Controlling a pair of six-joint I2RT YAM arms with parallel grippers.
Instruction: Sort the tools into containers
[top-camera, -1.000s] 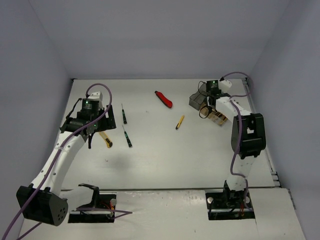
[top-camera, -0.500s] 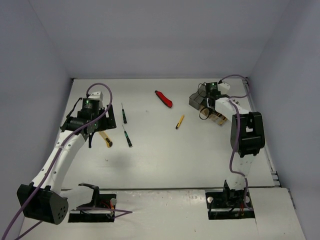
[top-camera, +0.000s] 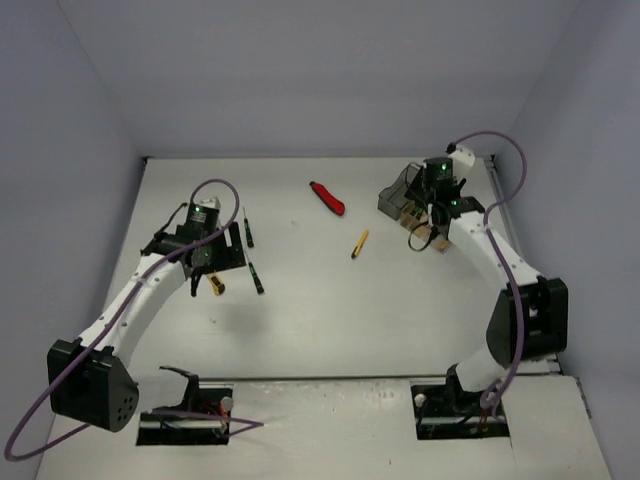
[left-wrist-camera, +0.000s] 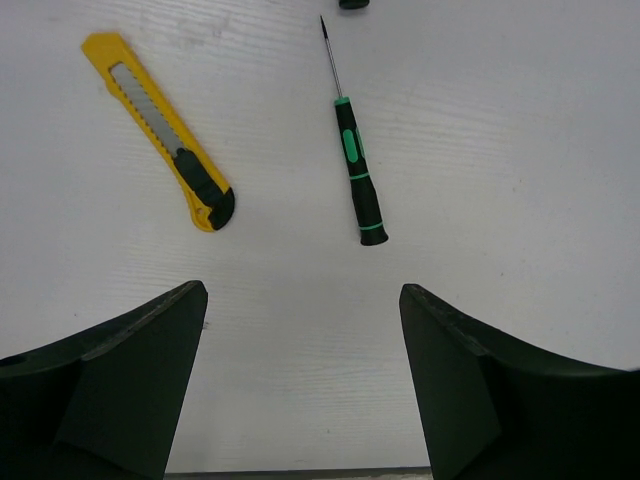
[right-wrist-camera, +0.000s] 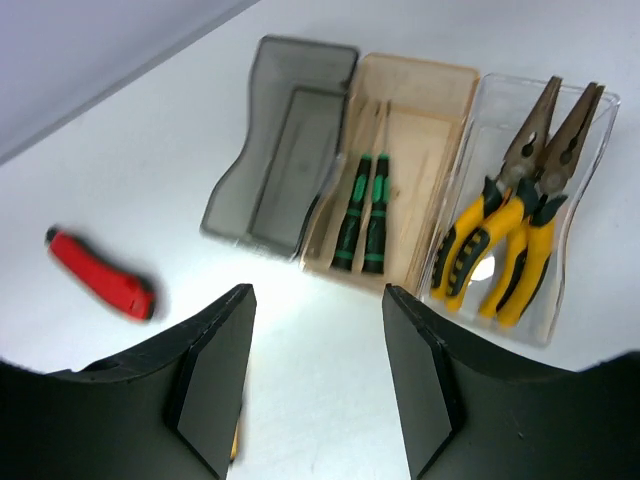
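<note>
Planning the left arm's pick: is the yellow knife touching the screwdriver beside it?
Apart. The left wrist view shows bare table between the yellow knife and the screwdriver.

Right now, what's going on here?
Sorting is partway done. The right gripper, open and empty, hovers before the clear bin with pliers, the tan bin with two screwdrivers and the empty grey bin. The left gripper, open, hangs above a yellow utility knife and a screwdriver. A red knife lies loose.

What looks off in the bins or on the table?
Nothing stands out. Two screwdrivers lie straight in the tan bin, pliers in the clear bin, and the dark grey bin is empty. The red utility knife, yellow utility knife and a loose screwdriver lie unsorted on the table.
</note>
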